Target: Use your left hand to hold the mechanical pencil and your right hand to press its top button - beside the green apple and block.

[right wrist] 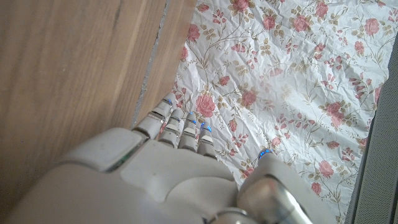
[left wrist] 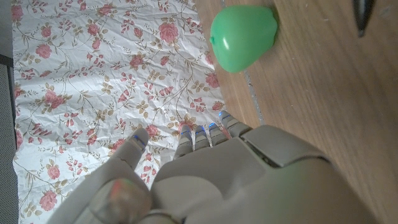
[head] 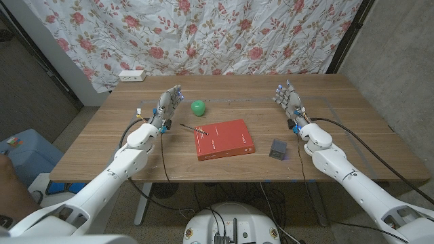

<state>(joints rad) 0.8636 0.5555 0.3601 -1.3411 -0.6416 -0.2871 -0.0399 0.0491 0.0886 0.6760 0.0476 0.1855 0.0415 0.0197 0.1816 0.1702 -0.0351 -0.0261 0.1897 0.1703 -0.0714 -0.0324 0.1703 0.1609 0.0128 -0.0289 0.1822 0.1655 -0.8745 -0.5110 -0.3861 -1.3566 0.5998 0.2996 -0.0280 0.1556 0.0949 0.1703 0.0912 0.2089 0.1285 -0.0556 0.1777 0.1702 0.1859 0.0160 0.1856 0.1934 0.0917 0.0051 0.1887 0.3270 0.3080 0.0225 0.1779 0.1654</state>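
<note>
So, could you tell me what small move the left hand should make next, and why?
Probably swing the left hand toward the pencil. It holds nothing, and the pencil lies untouched partly on the red book, sticking out past its left edge.

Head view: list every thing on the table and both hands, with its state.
Left hand: open, holding nothing.
Right hand: open, holding nothing.
Mechanical pencil: lying on the red book's edge, untouched.
Green apple: resting on table.
Red book: closed, flat.
Grey block: resting on table.

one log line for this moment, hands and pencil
left hand: open, beside pencil | right hand: open, away | mechanical pencil: on red book, overhanging its left edge | press: not started
</note>
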